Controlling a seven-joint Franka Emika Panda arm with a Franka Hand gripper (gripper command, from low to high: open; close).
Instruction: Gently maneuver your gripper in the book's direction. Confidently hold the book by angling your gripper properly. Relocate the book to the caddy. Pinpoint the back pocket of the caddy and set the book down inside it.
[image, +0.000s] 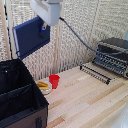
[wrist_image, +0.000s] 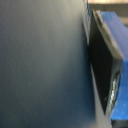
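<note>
My gripper (image: 44, 26) is high above the table, shut on one edge of the dark navy book (image: 30, 35). The book hangs tilted in the air, above and slightly behind the black caddy (image: 20, 97) at the exterior view's lower left. The caddy is open-topped and fabric dividers (image: 22, 91) split its inside. From here I cannot tell which compartment is the back pocket. In the wrist view the book's dark cover (wrist_image: 40, 65) fills most of the picture, and one black, blue-tipped finger (wrist_image: 106, 70) presses against it.
A red cup (image: 54, 81) and a small plate with yellow food (image: 44, 86) stand on the wooden table (image: 90, 102) just right of the caddy. A black toaster oven (image: 112, 55) with a pulled-out rack (image: 95, 74) sits at the exterior view's right.
</note>
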